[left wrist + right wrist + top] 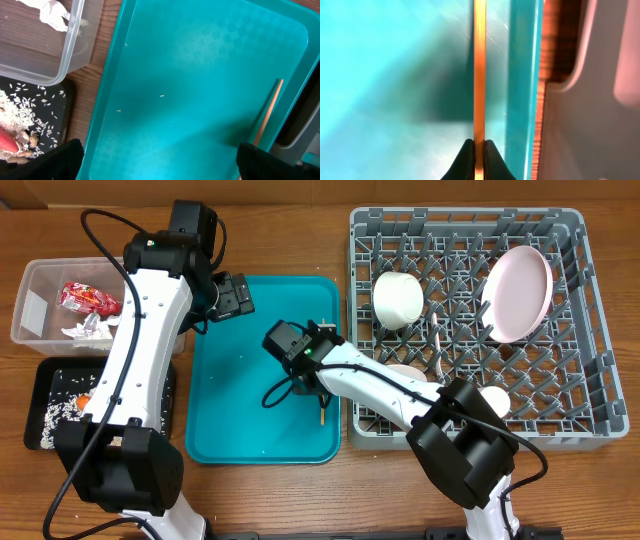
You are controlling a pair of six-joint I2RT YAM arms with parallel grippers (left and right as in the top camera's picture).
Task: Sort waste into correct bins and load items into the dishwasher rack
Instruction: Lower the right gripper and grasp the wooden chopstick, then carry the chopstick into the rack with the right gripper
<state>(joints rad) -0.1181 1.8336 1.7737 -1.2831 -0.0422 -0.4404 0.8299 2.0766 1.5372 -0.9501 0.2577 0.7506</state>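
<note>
Teal tray (230, 415), grey rack (465, 218), pale-pink plate (518, 293), red wrapper (88, 298), orange-brown chopstick (479, 75), black tray (52, 376)

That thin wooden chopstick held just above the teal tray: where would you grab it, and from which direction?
Pinch the chopstick across its narrow shaft, coming down from above with one finger on each long side. It is held just above the teal tray, close alongside the tray's raised rim, so a sideways approach looks cramped. The right gripper is shut on it this way.
</note>
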